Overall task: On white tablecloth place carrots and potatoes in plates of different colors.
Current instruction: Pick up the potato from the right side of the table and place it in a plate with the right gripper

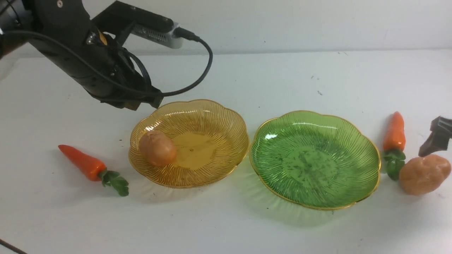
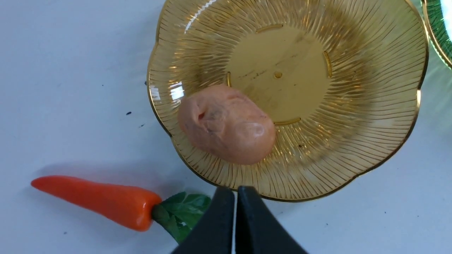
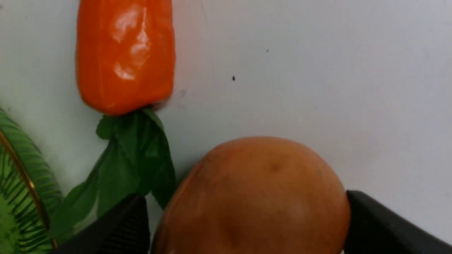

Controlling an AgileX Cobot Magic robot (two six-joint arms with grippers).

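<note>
The white tablecloth [image 1: 226, 225] carries an empty green plate [image 1: 314, 162] and an amber plate [image 1: 212, 116] holding 1 potato [image 1: 158, 148]. Right of the green plate, the right gripper [image 3: 243, 218] gapes astride the other potato [image 1: 423, 174], just beside a carrot [image 1: 394, 132]. Centre the jaws on its lumpy, tan-orange bulge and keep clear of the leaves. The left gripper [image 2: 235, 211] hangs clenched and empty.

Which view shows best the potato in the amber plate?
The left wrist view: the potato is close, whole and unblocked in the amber plate. The front view shows it smaller. The right wrist view misses it, showing only the other potato.
</note>
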